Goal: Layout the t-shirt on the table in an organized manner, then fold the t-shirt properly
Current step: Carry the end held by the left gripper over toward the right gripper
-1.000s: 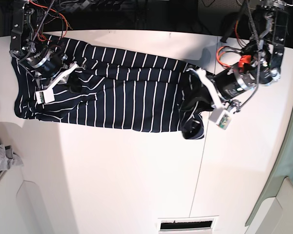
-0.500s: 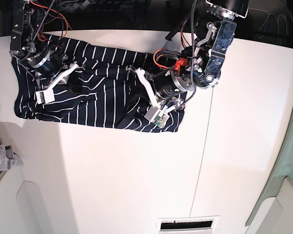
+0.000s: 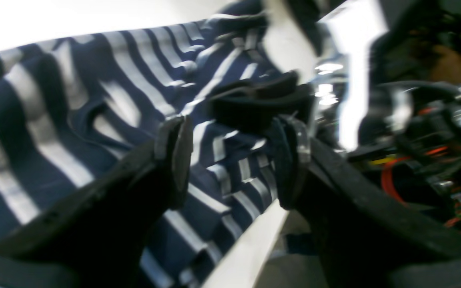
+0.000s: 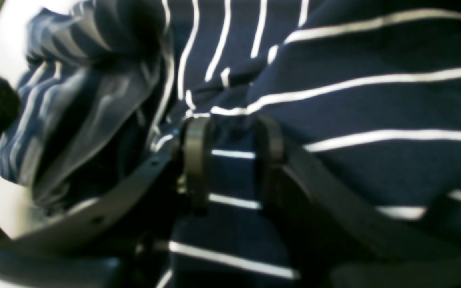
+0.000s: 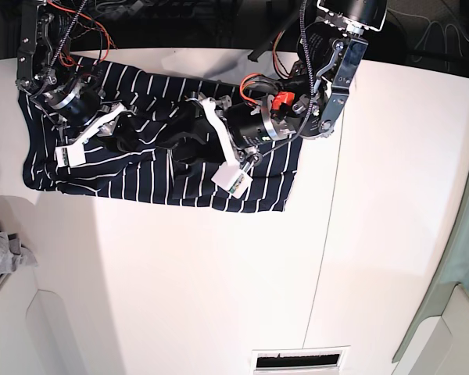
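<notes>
Base view shows the white table (image 5: 219, 289) filling most of the picture, crossed by a thin dark seam line (image 5: 322, 258) on its right half. Across the far part of the table lies the t-shirt (image 5: 152, 168), dark navy with thin white stripes, bunched and rumpled toward its middle where a fold of cloth is heaped up. Its lower edge lies fairly straight on the tabletop.

Over the shirt's right part reaches the left arm (image 5: 328, 86), with orange and red wiring at its wrist. The left gripper (image 3: 230, 160) hangs just above the striped cloth; in the left wrist view its two dark pads stand well apart, with shirt fabric showing between them but not pinched.

At the shirt's left end sits the right arm (image 5: 59, 90). The right gripper (image 4: 232, 160) stands partly parted, and a band of striped cloth runs through the gap between its pads; whether the pads press on that cloth I cannot tell.

Near the bottom left edge lies a small grey cloth (image 5: 1, 254), well apart from the shirt. A slotted vent (image 5: 301, 359) sits at the bottom edge.
</notes>
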You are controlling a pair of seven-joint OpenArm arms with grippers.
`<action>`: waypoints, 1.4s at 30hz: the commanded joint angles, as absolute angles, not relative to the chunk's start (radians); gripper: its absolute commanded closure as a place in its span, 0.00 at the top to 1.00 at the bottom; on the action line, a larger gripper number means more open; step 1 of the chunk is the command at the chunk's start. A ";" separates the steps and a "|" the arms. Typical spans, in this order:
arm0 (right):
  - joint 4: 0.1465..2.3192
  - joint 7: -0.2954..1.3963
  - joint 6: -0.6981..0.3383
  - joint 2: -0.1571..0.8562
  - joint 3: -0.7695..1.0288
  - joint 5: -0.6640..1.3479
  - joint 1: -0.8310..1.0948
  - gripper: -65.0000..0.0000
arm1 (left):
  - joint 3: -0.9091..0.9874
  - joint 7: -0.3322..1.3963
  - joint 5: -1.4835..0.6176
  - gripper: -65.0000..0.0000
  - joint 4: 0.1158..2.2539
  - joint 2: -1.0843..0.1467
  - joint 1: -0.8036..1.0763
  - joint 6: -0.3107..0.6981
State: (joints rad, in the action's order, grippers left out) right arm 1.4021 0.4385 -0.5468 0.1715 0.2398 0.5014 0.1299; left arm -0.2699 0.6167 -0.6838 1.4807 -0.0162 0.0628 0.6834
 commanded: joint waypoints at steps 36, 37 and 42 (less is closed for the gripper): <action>1.147 0.540 -0.559 0.387 0.561 0.804 0.119 0.69 | -0.071 0.625 -0.714 0.52 1.499 -0.219 0.081 0.698; 1.147 0.541 -0.570 0.381 0.560 0.807 0.118 0.69 | -0.071 0.625 -0.714 0.52 1.499 -0.219 0.081 0.698; 1.147 0.578 -0.574 0.363 0.508 0.862 0.103 0.69 | -0.071 0.625 -0.715 0.52 1.499 -0.216 0.081 0.698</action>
State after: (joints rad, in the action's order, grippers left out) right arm 1.1378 0.5732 -0.5617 0.3481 0.5049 0.8524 0.1101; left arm -0.0727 0.6430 -0.6930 1.4811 -0.2134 0.0910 0.6823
